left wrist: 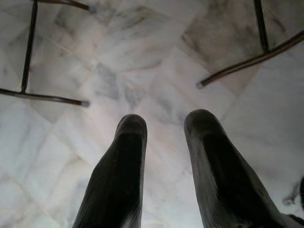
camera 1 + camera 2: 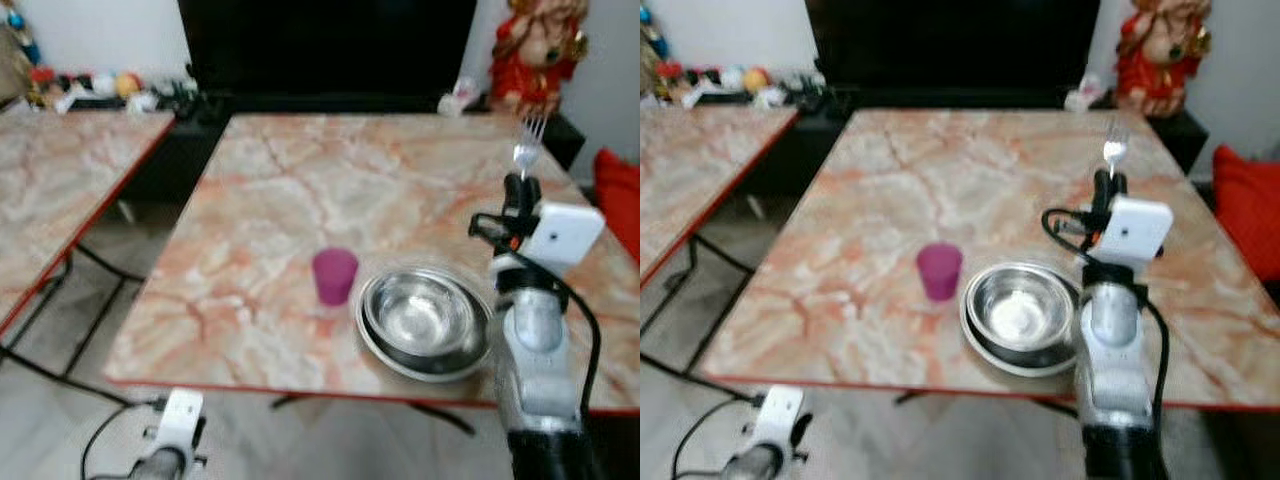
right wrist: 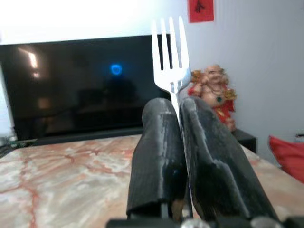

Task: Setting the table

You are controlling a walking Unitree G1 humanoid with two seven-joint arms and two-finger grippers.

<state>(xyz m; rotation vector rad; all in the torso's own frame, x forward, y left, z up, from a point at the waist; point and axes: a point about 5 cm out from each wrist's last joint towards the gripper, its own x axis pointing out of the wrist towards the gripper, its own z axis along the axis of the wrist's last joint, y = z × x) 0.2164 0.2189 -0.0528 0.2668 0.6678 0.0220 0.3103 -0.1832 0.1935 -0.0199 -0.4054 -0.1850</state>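
Fingers of the right gripper (image 3: 179, 105) pinched on an upright fork (image 3: 169, 52) beside the bowl (image 2: 425, 322); left gripper (image 1: 164, 124) fingers apart.

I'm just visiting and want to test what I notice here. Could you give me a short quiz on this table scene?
1. True or false: the right hand is clamped on a fork with its tines up.
2. What stands just left of the steel bowl on the marble table? A) purple cup B) glass jar C) folded napkin
3. Fill in: the left hand hangs open over the ____.

Key: 1 true. 2 A, the purple cup. 3 floor.
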